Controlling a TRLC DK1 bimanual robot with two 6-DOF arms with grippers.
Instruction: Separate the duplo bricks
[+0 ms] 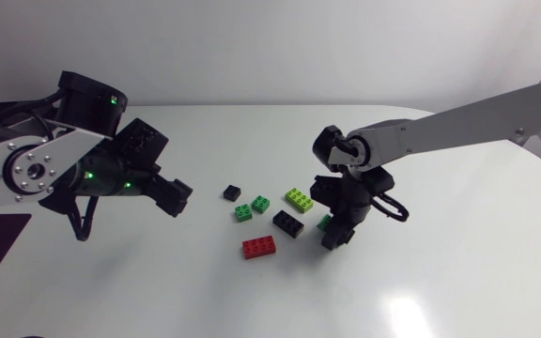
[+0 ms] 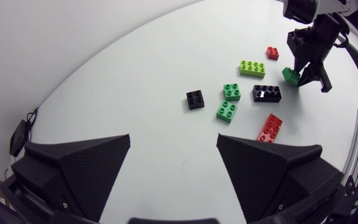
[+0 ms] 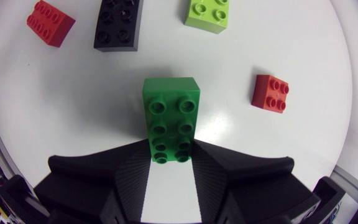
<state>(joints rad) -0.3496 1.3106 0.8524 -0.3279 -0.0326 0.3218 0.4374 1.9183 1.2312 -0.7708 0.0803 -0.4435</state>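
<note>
Green, a long brick [image 3: 171,118] is clamped at one end between both fingers of the right gripper [image 3: 171,152], near a black brick [image 3: 118,23] and a small red brick [image 3: 270,93]. The left gripper [image 2: 173,146] is held spread wide, grasping nothing, well apart from the bricks.

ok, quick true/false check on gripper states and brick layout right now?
1. The right gripper is shut on a dark green brick. True.
2. The left gripper holds the small black brick. False: it is open and empty, apart from the bricks.
3. Two small green bricks lie between the small black brick and the long black brick. True.
4. The long red brick is stacked on the long black brick. False: they lie apart on the table.
</note>
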